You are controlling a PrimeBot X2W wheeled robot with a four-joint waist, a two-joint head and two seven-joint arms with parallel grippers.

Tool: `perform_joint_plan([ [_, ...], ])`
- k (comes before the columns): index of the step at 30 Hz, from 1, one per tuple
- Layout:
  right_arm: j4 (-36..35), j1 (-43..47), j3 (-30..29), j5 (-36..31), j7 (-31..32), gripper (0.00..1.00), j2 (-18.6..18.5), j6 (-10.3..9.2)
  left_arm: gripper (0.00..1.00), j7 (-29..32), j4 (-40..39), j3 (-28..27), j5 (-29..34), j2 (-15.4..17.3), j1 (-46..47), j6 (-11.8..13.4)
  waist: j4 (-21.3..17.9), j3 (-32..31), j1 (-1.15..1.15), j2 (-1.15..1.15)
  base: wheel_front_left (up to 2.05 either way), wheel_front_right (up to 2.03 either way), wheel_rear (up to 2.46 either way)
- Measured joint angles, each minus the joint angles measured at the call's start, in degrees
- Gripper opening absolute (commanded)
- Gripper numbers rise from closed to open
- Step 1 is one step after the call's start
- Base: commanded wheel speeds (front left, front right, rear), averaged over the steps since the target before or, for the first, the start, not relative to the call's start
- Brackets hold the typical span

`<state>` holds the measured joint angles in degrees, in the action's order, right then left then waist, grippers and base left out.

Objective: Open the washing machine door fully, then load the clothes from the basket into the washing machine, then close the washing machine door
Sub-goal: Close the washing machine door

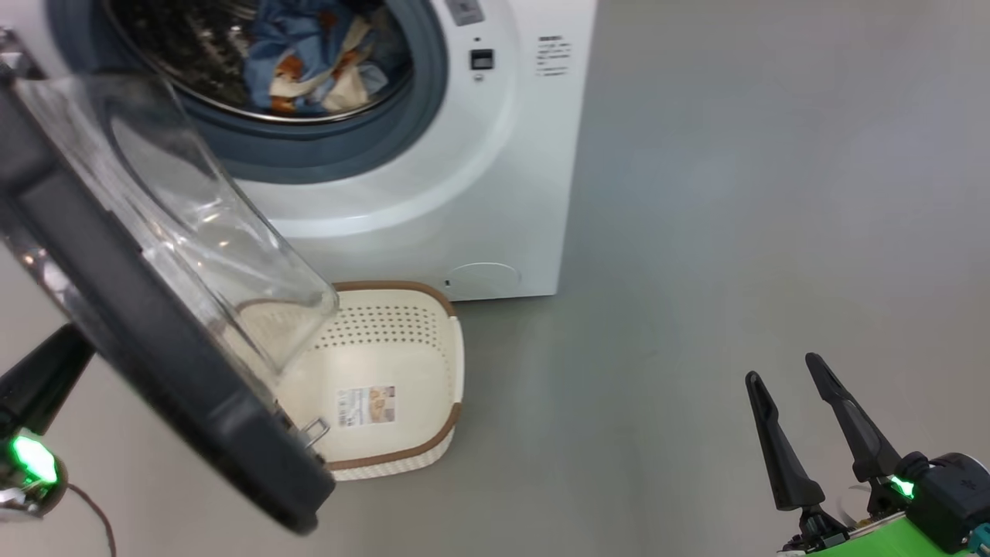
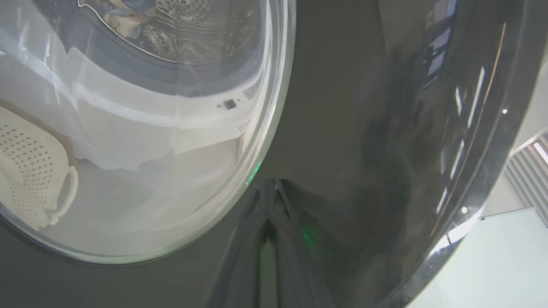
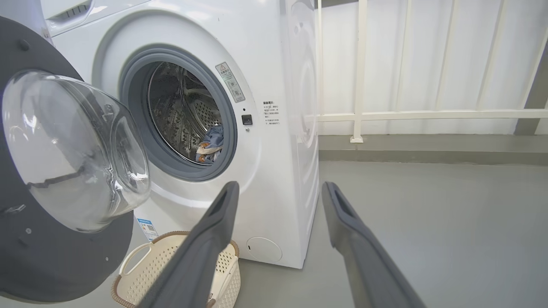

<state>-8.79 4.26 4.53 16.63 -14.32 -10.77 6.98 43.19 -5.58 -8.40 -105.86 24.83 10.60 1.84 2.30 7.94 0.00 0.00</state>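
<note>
The white washing machine (image 1: pixel 479 193) (image 3: pixel 278 141) stands with its drum open. The clothes (image 1: pixel 309 62) (image 3: pixel 210 144), blue with orange bears, lie inside the drum. The washing machine door (image 1: pixel 155 356) (image 3: pixel 51 239) is swung out from the front, black rim around a clear glass bowl (image 1: pixel 201 216). In the left wrist view my left gripper (image 2: pixel 267 221) is shut, its tips against the door's glossy black outer rim (image 2: pixel 364 149). My right gripper (image 1: pixel 785 370) (image 3: pixel 279 190) hangs open over bare floor, holding nothing. The basket (image 1: pixel 445 363) (image 3: pixel 141 273) sits on the floor below the door, with nothing but its paper label inside.
The grey floor (image 1: pixel 735 193) stretches wide to the right of the machine. A white railing (image 3: pixel 428 114) and a pale wall stand behind it. The door overhangs the basket's left part. A thin cable (image 1: pixel 97 514) trails by my left wrist.
</note>
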Motion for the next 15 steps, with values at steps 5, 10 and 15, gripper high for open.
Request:
perform_joint_plan([
  [5, 0.09, -0.31, 0.15, 0.01, 0.0, 1.0, 0.22, 0.0, 0.0, -0.23, 0.51, 1.47, 0.54, -0.54, 2.12, 0.02, -2.18, 0.34, 0.0, 0.0, 0.0, 0.0, 0.0],
  [10, 0.37, -2.09, 0.58, 0.01, -0.01, 1.0, 0.65, 0.0, 0.0, -0.51, 2.82, 2.4, 1.16, -1.35, 5.64, 0.02, -4.92, 0.79, 0.0, 0.0, 0.0, 0.0, 0.0],
  [15, 0.64, -2.66, 1.25, 0.02, -0.07, 1.0, 0.92, 0.0, 0.0, -1.53, 5.66, 2.83, 2.46, -1.93, 8.57, 0.01, -7.89, 1.08, 0.0, 0.0, 0.0, 0.0, 0.0],
])
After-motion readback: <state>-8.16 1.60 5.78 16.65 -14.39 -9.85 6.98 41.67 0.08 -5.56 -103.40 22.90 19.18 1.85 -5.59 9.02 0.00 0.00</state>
